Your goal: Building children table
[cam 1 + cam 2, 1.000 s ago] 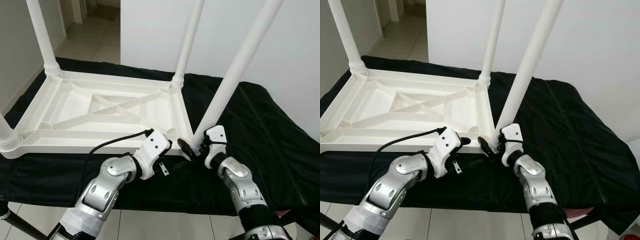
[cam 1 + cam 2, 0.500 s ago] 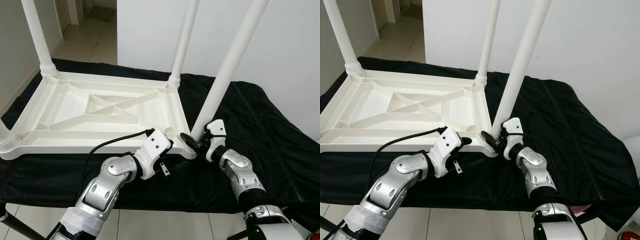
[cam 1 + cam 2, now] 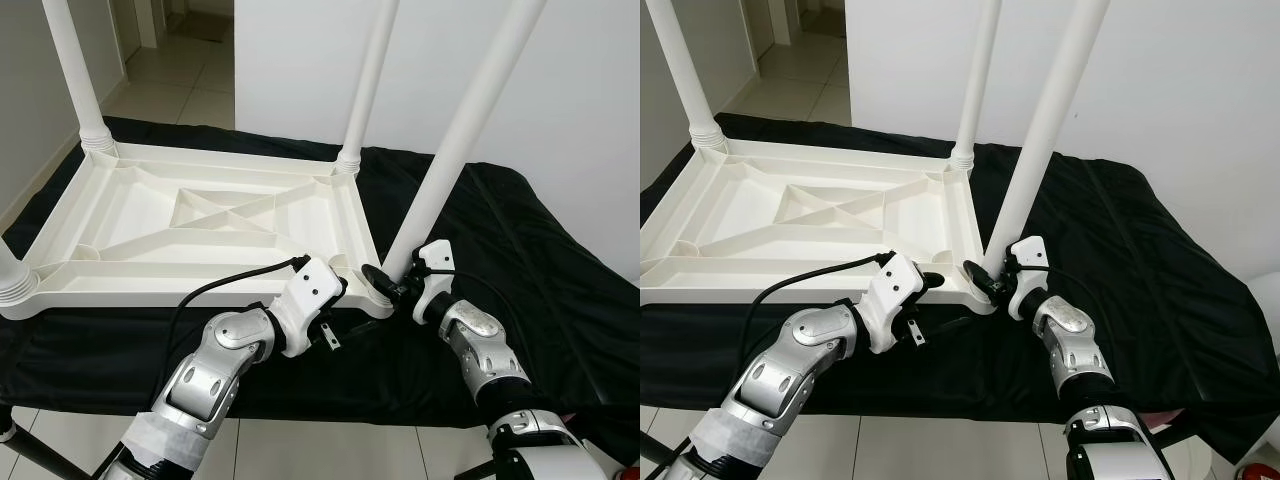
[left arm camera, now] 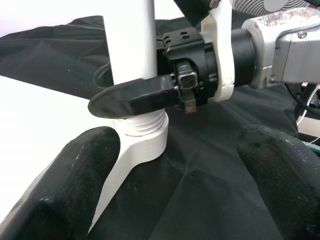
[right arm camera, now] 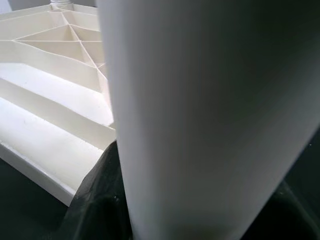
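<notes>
A white plastic children's table (image 3: 150, 290) lies upside down on a black cloth. My right gripper (image 3: 385, 283) is shut on a long white leg (image 3: 455, 140) just above its base, which leans up to the right from the near right corner. In the left wrist view its threaded base sits at the corner socket (image 4: 142, 132), with a right finger (image 4: 135, 97) across it. My left gripper (image 3: 340, 305) is open at that corner, its fingers (image 4: 75, 185) wide apart on either side of the socket. The right wrist view has the leg (image 5: 200, 115) up close.
Three other legs stand upright in their corners: far left (image 3: 75, 70), far right (image 3: 368, 80), near left (image 3: 8, 270). The black cloth (image 3: 540, 270) spreads out to the right. A white wall (image 3: 580, 90) stands behind and tiled floor (image 3: 190, 95) lies beyond.
My right arm has hardly moved, keeping the leg's base at the table's near right corner. The left gripper has held its place. The camera has shifted a little.
</notes>
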Robot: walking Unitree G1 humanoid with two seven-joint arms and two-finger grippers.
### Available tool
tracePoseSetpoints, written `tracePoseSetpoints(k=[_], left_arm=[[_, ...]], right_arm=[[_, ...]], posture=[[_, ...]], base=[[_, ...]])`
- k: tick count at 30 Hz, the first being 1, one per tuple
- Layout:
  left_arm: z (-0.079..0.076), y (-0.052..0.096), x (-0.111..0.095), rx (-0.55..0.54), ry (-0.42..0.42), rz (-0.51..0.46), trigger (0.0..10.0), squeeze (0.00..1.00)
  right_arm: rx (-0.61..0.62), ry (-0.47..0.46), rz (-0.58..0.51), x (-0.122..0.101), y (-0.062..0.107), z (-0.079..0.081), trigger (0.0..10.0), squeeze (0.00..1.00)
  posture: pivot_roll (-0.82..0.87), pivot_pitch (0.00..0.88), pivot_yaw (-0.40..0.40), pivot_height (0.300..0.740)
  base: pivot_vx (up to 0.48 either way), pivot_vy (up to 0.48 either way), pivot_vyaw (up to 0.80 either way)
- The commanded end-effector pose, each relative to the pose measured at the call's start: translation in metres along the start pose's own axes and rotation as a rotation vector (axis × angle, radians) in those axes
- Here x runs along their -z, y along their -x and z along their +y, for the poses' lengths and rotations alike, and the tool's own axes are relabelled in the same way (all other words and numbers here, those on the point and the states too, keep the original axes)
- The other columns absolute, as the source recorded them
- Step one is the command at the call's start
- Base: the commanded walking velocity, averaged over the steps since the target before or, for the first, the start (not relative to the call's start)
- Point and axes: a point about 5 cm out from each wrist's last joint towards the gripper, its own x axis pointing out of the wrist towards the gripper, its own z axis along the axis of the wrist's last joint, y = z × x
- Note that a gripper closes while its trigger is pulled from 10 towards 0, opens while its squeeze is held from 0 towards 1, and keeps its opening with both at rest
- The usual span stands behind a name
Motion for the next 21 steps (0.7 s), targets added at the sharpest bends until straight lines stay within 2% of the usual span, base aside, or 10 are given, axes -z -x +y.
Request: tracePoseSetpoints(k=[1, 4, 8, 10, 13, 15, 20, 21], left_arm=[[0.001, -0.004, -0.002, -0.022, -0.014, -0.003, 10.0, 0.00], [0.000, -0.003, -0.001, -0.023, -0.011, -0.001, 10.0, 0.00], [-0.001, -0.003, -0.001, -0.022, -0.010, -0.001, 10.0, 0.00], [-0.002, -0.003, 0.000, -0.019, -0.008, 0.000, 10.0, 0.00], [-0.002, -0.003, 0.000, -0.018, -0.009, 0.000, 10.0, 0.00], [-0.003, -0.003, 0.000, -0.014, -0.010, 0.003, 10.0, 0.00], [-0.003, -0.003, 0.001, -0.012, -0.010, 0.005, 10.0, 0.00], [-0.002, -0.002, 0.001, -0.016, -0.008, 0.006, 10.0, 0.00]], right_arm=[[0.116, -0.008, 0.106, 0.022, 0.007, 0.003, 10.0, 0.00], [0.271, -0.034, 0.087, 0.018, 0.006, 0.005, 10.0, 0.00], [0.347, -0.076, 0.084, 0.016, 0.006, 0.008, 10.0, 0.00], [0.443, -0.109, 0.071, 0.013, 0.008, 0.012, 10.0, 0.00], [0.479, -0.118, 0.067, 0.012, 0.009, 0.014, 10.0, 0.00], [0.571, -0.119, 0.051, 0.008, 0.008, 0.022, 10.0, 0.00], [0.626, -0.121, 0.037, 0.004, 0.008, 0.031, 10.0, 0.00], [0.599, -0.158, 0.018, 0.004, 0.005, 0.041, 10.0, 0.00]], posture=[[0.00, 0.000, -0.109, 0.740], [0.00, 0.000, -0.109, 0.740], [0.00, 0.000, -0.112, 0.740], [0.00, 0.000, -0.111, 0.740], [0.00, 0.000, -0.112, 0.740], [0.00, 0.000, -0.115, 0.740], [0.00, 0.000, -0.122, 0.740], [0.00, 0.000, -0.122, 0.740]], base=[[0.000, 0.000, 0.00], [0.000, 0.000, 0.00], [0.000, 0.000, 0.00], [0.000, 0.000, 0.00], [0.000, 0.000, 0.00], [0.000, 0.000, 0.00], [0.000, 0.000, 0.00], [0.000, 0.000, 0.00]])
